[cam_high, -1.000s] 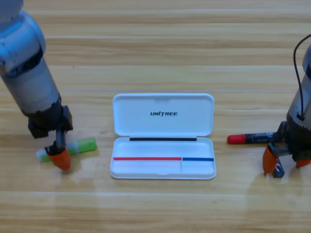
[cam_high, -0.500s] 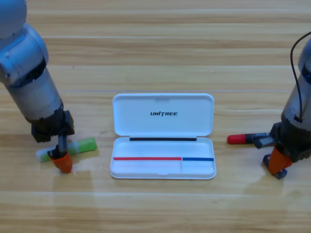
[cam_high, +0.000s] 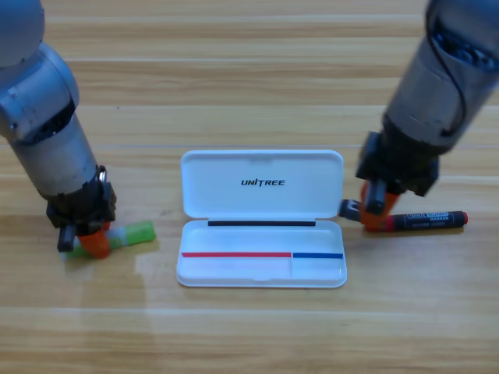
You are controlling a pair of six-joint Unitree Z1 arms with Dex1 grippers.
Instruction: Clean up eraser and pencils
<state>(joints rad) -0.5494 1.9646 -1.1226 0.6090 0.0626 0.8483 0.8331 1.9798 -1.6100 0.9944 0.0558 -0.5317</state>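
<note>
Left gripper [cam_high: 95, 242] is down near the desk's [cam_high: 249, 78] left edge, pointing at the desk and sitting on the green pen [cam_high: 132, 233]. The pen lies almost flat across, its right end towards the case [cam_high: 262, 195] and its left end hidden under the gripper. This claw is closing on the pen. Right gripper [cam_high: 373, 215] is towards the desk's right edge, just beside the case's right side in line with the hinge. A small dark block, the eraser [cam_high: 348, 208], sticks out of it to the left and appears clamped in the claw, well above the height of the case's rim. The marker [cam_high: 427, 220] lies flat just right of this gripper, running towards the desk's right edge, its near end hidden by the orange tip. The case lies open mid-desk, lid towards the far edge.
</note>
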